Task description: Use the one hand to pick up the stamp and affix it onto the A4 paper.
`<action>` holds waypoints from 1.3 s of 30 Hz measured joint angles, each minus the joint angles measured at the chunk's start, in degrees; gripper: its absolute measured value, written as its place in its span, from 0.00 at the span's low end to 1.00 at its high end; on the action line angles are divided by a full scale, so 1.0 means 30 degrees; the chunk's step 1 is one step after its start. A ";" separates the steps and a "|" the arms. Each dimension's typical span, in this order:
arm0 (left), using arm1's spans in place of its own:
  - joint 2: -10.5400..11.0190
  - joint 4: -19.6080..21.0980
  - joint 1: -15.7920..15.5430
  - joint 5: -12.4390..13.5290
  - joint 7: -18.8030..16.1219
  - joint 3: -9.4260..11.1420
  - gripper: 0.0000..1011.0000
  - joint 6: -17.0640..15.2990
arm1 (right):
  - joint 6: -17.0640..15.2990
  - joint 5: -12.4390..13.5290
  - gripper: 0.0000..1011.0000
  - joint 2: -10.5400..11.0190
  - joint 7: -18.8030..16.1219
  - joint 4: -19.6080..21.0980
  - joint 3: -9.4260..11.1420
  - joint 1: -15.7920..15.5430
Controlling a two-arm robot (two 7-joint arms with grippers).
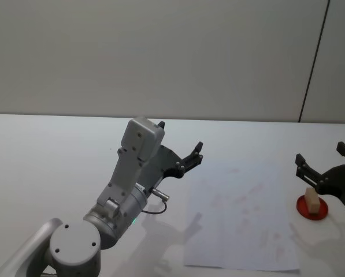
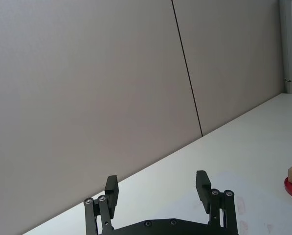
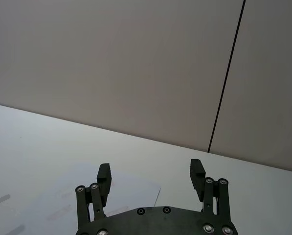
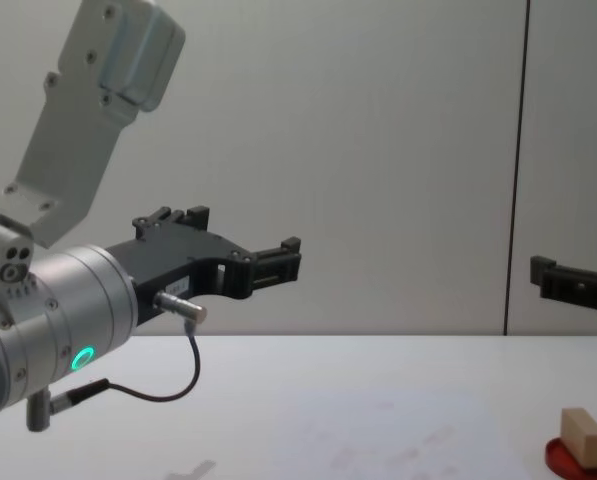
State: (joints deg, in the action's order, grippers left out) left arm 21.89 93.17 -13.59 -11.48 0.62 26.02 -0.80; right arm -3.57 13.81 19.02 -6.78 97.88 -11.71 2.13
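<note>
Ana: What is on the far left?
Ben: The left gripper (image 1: 181,138). It hangs in the air over the white table (image 1: 56,150). Its fingers are spread wide and nothing is between them. It looks parked to me.
Ana: What comes next?
Ben: The A4 paper (image 1: 241,225). It lies flat on the table, to the right of that gripper and lower down. It has faint pink marks on it.
Ana: Where is the stamp?
Ben: The stamp (image 1: 312,200) is just past the paper's right edge. It is a little wooden block, and it stands on a round red ink pad (image 1: 302,208).
Ana: Which way does it point?
Ben: Its long side seems to go up and down, so its top is free to grab.
Ana: Which gripper is closer?
Ben: The right gripper (image 1: 321,154). The stamp sits below it, a bit to its left and a bit nearer the robot. From the left gripper the stamp is well apart, across the whole paper.
Ana: Is the right gripper holding anything?
Ben: No. Its fingers are wide apart and empty. It floats high over the pad and points forward at the wall, not down.
Ana: So what must it do?
Ben: I think it has to tip down over the block and close on two flat sides. The paper then waits on its left.
</note>
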 joint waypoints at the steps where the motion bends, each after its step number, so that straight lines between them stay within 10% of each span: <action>1: 0.0001 0.0001 0.0000 -0.0001 0.0000 0.0000 0.99 0.0000 | 0.0000 -0.0001 0.99 0.0000 0.0000 0.0000 -0.0001 0.0000; 15: 0.0000 0.0000 0.0000 -0.0001 0.0000 0.0000 0.99 0.0000 | -0.0624 0.0537 0.99 0.0081 0.0738 0.0475 0.0189 -0.0307; 39: 0.0000 0.0001 0.0000 0.0000 0.0001 -0.0001 0.99 0.0000 | -0.4689 0.1989 0.99 0.0173 0.3283 0.2340 0.0791 -0.0974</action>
State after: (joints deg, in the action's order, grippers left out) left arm 21.89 93.18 -13.59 -11.48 0.63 26.02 -0.80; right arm -17.64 19.78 19.54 3.07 104.90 -9.33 -0.79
